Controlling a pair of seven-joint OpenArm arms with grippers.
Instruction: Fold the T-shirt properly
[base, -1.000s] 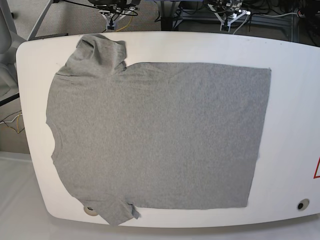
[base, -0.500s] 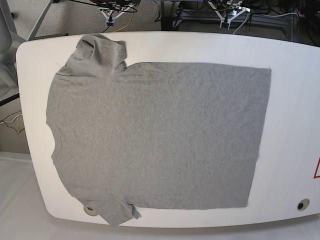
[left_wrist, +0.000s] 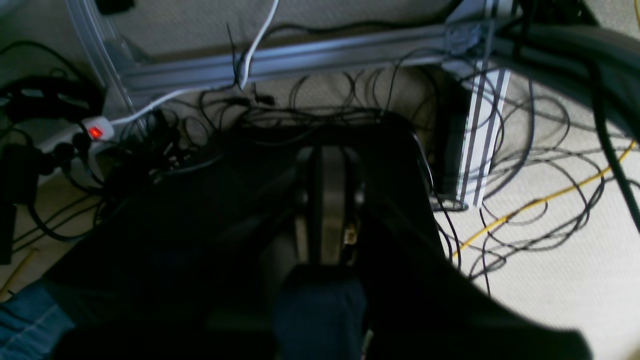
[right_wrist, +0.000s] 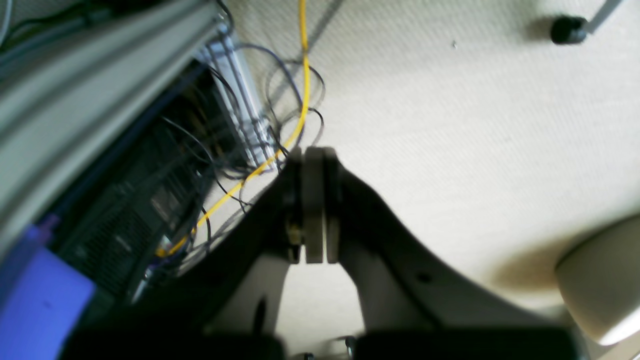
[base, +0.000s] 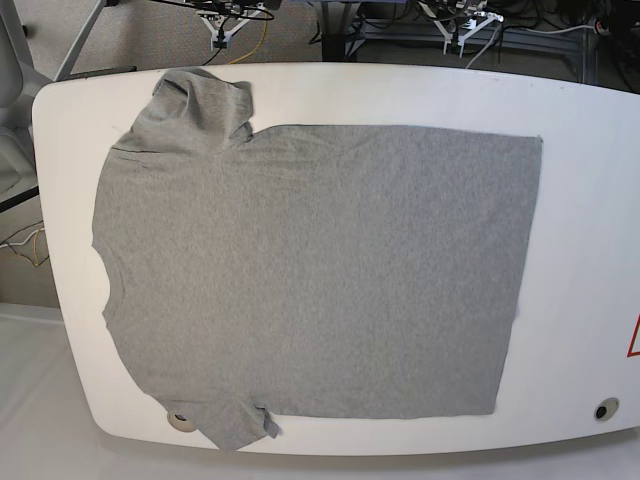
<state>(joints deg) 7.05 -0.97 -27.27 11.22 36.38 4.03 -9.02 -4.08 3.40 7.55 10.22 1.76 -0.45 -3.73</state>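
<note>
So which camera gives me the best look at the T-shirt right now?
The base view: the T-shirt lies spread flat, plain side up, across the white table, all of it visible. Both wrist views show only floor, cables and framing, none of the shirt.

- My left gripper (left_wrist: 326, 200) is nearly all black, with broad dark arms spreading down from two flat, greyish fingers (left_wrist: 332, 195) with rounded tips.
- A small brass-coloured fitting sits beside those fingers, low on one side.
- My right gripper (right_wrist: 314, 205) has pale grey, slab-like fingers (right_wrist: 313, 200) on black curved arms.
- A small round hole marks one of its black arms.
</note>
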